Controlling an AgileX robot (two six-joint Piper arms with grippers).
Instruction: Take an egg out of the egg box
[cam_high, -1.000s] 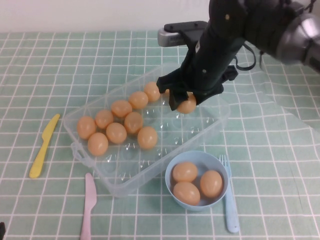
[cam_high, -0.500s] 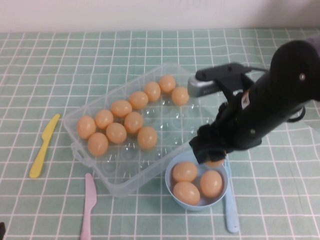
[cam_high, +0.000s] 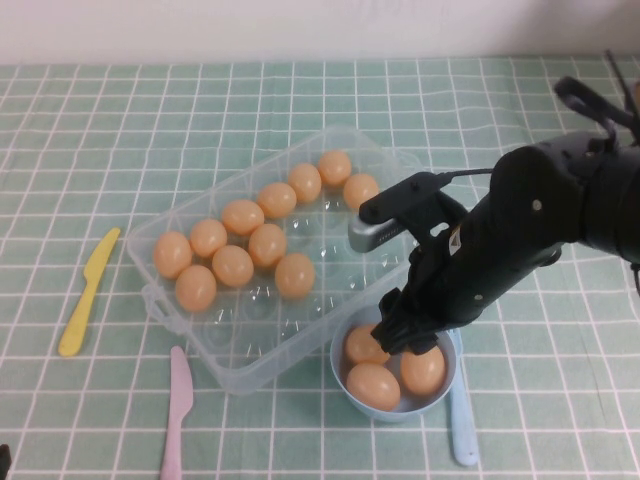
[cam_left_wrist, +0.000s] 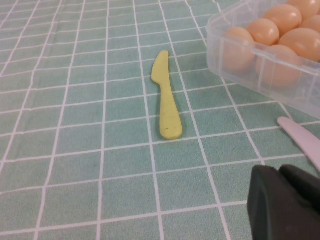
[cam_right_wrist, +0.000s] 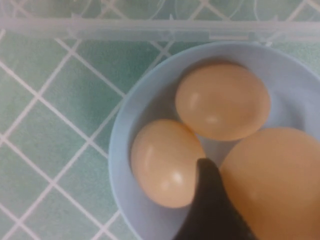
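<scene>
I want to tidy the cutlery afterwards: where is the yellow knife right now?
In the high view the yellow knife lies on the robot's left of the table, just left of the egg box, apart from it, with the pink knife nearer the robot.

A: Where is the right arm?
B: Reaching in from the right edge, bent downward, its right gripper (cam_high: 408, 338) low with one dark finger (cam_right_wrist: 212, 210) visible.
A: And the left?
B: Only the left gripper (cam_left_wrist: 285, 205) shows, hovering low, fingers together.
</scene>
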